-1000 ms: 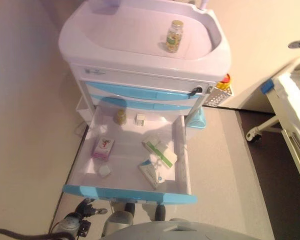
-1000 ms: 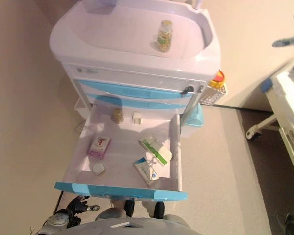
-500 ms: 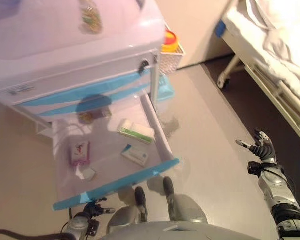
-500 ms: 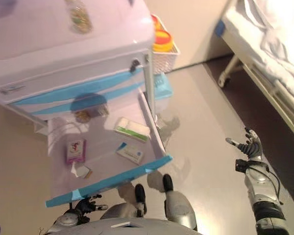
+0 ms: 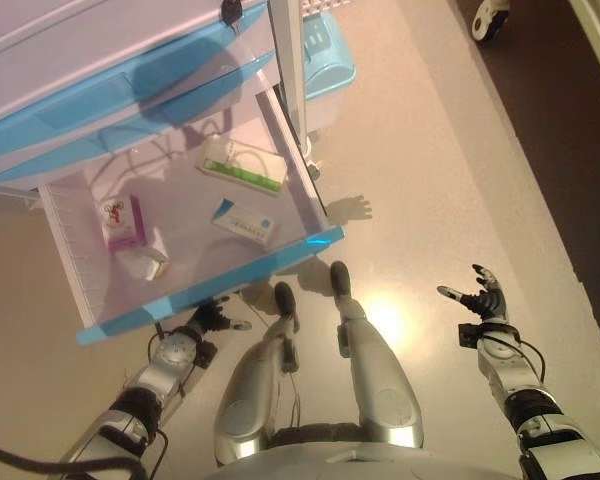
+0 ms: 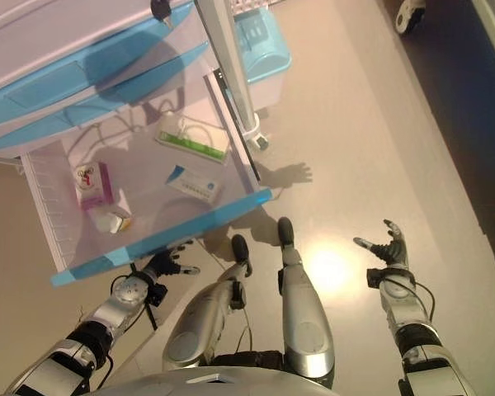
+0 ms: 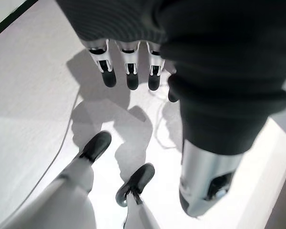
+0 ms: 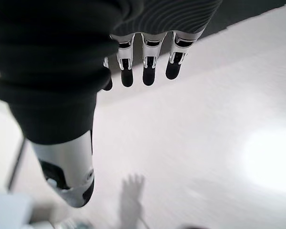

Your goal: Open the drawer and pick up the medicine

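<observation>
Medicine: we see several packs lying loose on the floor of the open drawer (image 5: 80,270): a white carton with a green stripe (image 5: 242,167) near the back, a flat white-and-blue box (image 5: 244,221) toward the front right, a pink box (image 5: 123,220) on the left, and a small pale packet (image 5: 140,264) just in front of the pink one. None is held.
Drawer: pulled well out of the cart (image 5: 100,90), its light-blue front bar nearest us; shallow, pale, smooth plastic with ribbed side walls.
Left hand (image 5: 210,318): we find it low, just under the drawer's blue front, fingers straight and relaxed, holding nothing.
Right hand (image 5: 480,300): well apart from the drawer on its right, over bare floor (image 5: 420,170), fingers spread and empty.
Materials: the packs look like light cardboard with sharp edges; the small packet is rounder and looks soft. The floor is glossy and pale.
Risk, as we judge it: the left hand sits beneath the drawer front, so rising straight up could knock the bar and jolt or push the drawer shut.
Risk, second: flat cartons on a slick floor may slide from a pinch, and the pink box and packet lie close enough for both to be nudged.
Risk, third: the right hand has far to travel and could clip the drawer's side wall.
</observation>
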You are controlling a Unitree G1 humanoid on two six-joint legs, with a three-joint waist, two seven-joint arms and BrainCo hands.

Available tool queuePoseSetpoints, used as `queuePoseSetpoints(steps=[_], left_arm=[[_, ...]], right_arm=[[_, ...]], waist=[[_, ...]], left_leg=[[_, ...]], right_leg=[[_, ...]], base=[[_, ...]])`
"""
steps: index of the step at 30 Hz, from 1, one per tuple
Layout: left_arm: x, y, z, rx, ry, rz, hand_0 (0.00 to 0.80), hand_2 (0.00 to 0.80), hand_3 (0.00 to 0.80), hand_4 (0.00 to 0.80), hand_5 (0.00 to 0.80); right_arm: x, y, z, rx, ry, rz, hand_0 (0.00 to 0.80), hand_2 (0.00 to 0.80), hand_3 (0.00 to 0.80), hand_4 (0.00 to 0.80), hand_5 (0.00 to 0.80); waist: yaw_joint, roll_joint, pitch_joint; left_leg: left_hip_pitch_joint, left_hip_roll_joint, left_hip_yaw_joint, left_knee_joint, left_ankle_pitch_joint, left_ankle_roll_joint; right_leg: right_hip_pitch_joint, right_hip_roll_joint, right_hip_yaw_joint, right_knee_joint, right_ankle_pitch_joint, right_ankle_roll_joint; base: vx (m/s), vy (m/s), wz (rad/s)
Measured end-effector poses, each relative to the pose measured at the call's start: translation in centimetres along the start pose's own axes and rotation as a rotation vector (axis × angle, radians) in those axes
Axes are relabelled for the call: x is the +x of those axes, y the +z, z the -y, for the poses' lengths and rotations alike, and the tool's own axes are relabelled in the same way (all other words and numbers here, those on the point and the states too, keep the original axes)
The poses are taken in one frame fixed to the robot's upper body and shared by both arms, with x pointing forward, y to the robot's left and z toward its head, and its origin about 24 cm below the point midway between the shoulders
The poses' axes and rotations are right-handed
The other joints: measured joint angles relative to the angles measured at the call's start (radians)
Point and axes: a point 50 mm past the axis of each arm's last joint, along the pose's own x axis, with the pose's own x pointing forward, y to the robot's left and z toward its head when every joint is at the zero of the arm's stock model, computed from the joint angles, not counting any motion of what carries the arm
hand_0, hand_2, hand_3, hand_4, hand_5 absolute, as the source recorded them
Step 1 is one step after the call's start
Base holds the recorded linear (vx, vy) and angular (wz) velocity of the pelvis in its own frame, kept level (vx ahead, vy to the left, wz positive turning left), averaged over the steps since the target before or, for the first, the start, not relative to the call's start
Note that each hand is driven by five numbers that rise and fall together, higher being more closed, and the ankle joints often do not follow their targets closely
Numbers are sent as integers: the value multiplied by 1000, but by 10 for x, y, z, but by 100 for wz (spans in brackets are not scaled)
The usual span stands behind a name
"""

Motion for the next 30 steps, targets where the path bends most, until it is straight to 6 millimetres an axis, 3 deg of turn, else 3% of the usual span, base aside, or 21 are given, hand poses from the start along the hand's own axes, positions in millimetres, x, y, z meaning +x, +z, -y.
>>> queuePoseSetpoints(steps=[7, 15, 19, 23, 25, 30], left_arm=[[6, 61, -63, 88, 45, 162, 0, 0, 0, 0, 0], [6, 125, -129, 50, 144, 217, 0, 0, 0, 0, 0], [5, 133, -159, -7, 275, 191, 0, 0, 0, 0, 0], [-3, 120, -197, -120, 586, 114, 0, 0, 0, 0, 0], [-12, 129, -216, -185, 759, 152, 0, 0, 0, 0, 0], [-21, 131, -224, -249, 987, 200, 0, 0, 0, 0, 0]], right_arm=[[-1, -11, -3, -41, 46, -45, 0, 0, 0, 0, 0], [-3, -10, -5, -54, 84, -24, 0, 0, 0, 0, 0], [-5, -8, -5, -83, 101, 0, 0, 0, 0, 0, 0], [-9, -11, -15, -144, 159, 10, 0, 0, 0, 0, 0], [-12, -17, -17, -162, 174, -6, 0, 0, 0, 0, 0], [-14, -15, -25, -170, 204, 6, 0, 0, 0, 0, 0]], waist=[[2, 4, 2], [-44, 15, 6], [-76, 15, 6], [-101, 14, 7], [-101, 13, 7], [-102, -3, 7]], left_leg=[[-78, -6, 12, 81, -24, 8], [-179, -7, 40, 204, -60, 30], [-224, 5, 51, 280, -92, 35], [-247, 29, 64, 354, -132, 39], [-252, 34, 66, 372, -138, 40], [-270, 36, 40, 410, -143, 44]], right_leg=[[-96, -16, 9, 107, -44, 7], [-190, -25, 37, 198, -57, 22], [-219, -17, 47, 232, -61, 26], [-228, 0, 63, 263, -65, 29], [-229, 3, 64, 271, -65, 30], [-230, 13, 61, 275, -65, 30]], base=[[67, 107, 1], [33, 99, -5], [13, 70, -9], [2, 31, -17], [-2, 2, -2], [-7, -12, -1]])
